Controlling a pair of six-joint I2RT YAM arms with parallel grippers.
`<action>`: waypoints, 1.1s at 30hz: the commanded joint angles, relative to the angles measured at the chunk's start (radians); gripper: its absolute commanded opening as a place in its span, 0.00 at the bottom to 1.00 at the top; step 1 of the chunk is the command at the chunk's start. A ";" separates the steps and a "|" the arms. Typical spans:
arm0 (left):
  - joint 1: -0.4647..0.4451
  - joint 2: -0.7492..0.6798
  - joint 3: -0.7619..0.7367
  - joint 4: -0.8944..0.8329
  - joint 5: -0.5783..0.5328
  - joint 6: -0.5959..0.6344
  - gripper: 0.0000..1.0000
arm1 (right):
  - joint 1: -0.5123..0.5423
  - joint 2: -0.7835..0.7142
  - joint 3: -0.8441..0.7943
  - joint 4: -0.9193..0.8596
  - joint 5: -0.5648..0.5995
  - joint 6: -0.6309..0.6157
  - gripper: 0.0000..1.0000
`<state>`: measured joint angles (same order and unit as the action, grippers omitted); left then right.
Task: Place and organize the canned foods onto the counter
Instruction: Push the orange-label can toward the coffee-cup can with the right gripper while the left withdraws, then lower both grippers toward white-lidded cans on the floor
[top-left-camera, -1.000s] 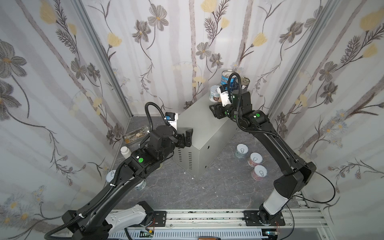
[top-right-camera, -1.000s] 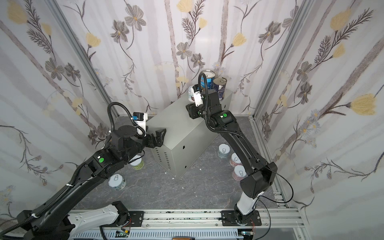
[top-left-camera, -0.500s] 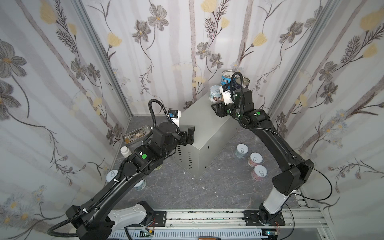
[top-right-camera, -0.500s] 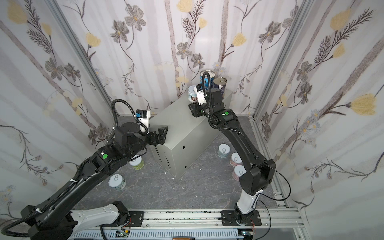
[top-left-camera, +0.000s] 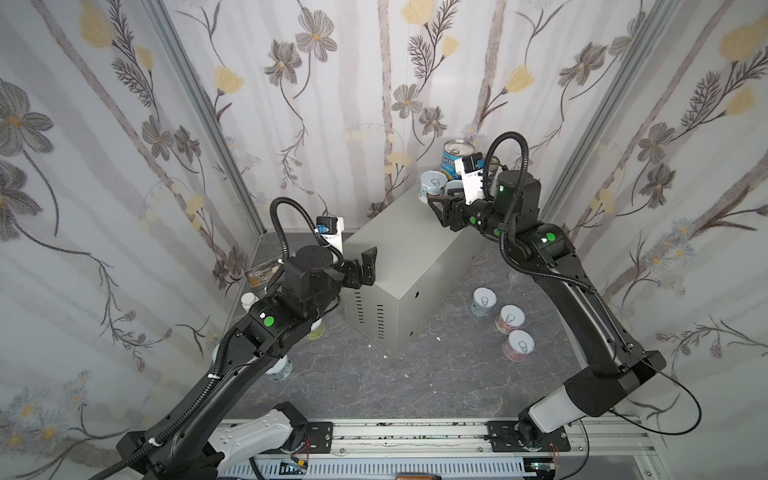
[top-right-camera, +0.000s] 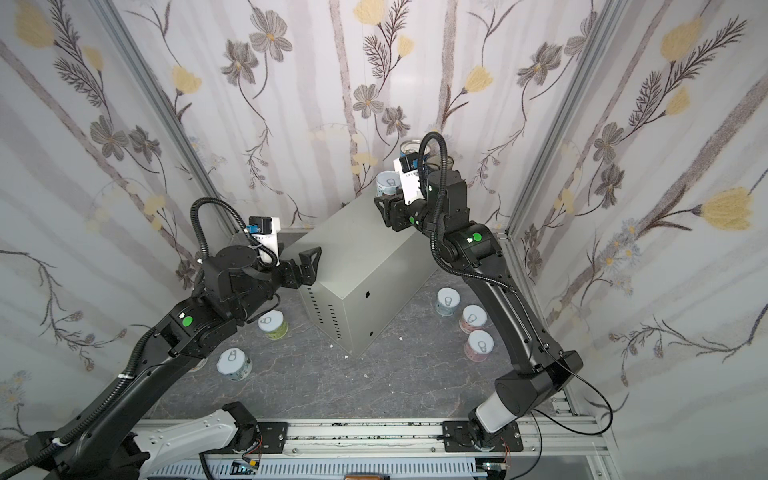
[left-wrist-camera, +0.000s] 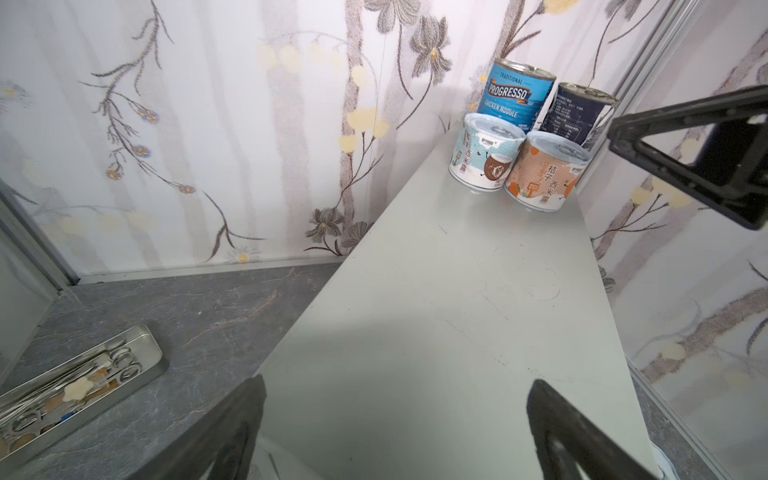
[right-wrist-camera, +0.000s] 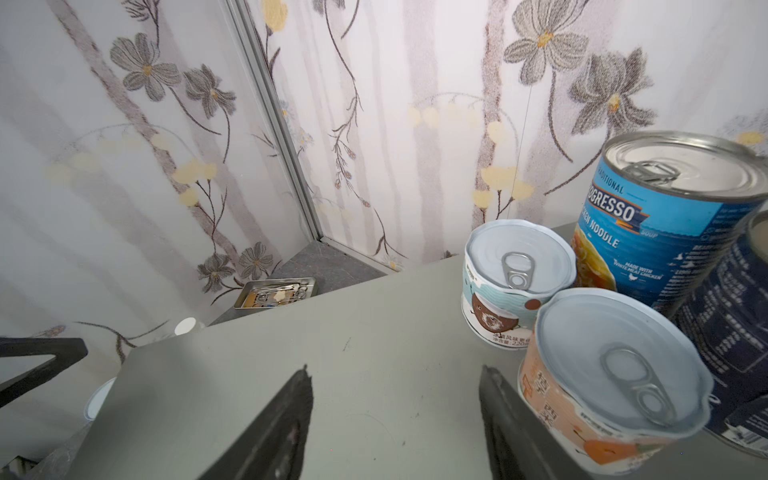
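The counter (top-left-camera: 399, 257) (top-right-camera: 357, 257) is a grey metal box standing at an angle in the middle. Its far end carries a blue Progresso tin (left-wrist-camera: 515, 97) (right-wrist-camera: 665, 216), a navy tin (left-wrist-camera: 579, 114), a pale blue coconut can (top-left-camera: 432, 188) (right-wrist-camera: 515, 282) and an orange can (left-wrist-camera: 548, 170) (right-wrist-camera: 602, 386). My right gripper (top-left-camera: 436, 203) (right-wrist-camera: 395, 374) is open over the counter top, holding nothing, one finger close beside the orange can. Above the counter's near end my left gripper (top-left-camera: 363, 262) (left-wrist-camera: 397, 382) hangs wide open and holds nothing.
Three short cans (top-left-camera: 511, 318) stand on the dark floor to the right of the counter. Three more (top-right-camera: 272, 324) (top-right-camera: 233, 363) sit on the left, by my left arm. A shallow metal tray (left-wrist-camera: 79, 386) of scissors and a white bottle (top-left-camera: 248, 299) lie at the far left. Papered walls close in on three sides.
The right gripper's jaws have spread apart by the orange can, which now stands free on the counter. The left arm has barely shifted.
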<state>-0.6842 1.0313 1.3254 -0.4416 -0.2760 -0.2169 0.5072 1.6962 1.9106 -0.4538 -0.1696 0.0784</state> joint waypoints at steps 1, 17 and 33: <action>0.021 -0.037 0.012 -0.013 -0.023 -0.005 1.00 | 0.011 -0.057 -0.030 -0.012 0.042 0.008 0.66; 0.202 -0.218 -0.135 -0.096 -0.077 -0.074 1.00 | -0.003 -0.564 -0.561 0.017 0.258 0.137 0.73; 0.372 -0.334 -0.517 -0.026 0.035 -0.268 1.00 | -0.149 -0.647 -1.092 0.227 0.231 0.269 0.97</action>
<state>-0.3225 0.7090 0.8524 -0.5297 -0.2596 -0.4221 0.3748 1.0222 0.8505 -0.3347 0.0753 0.3134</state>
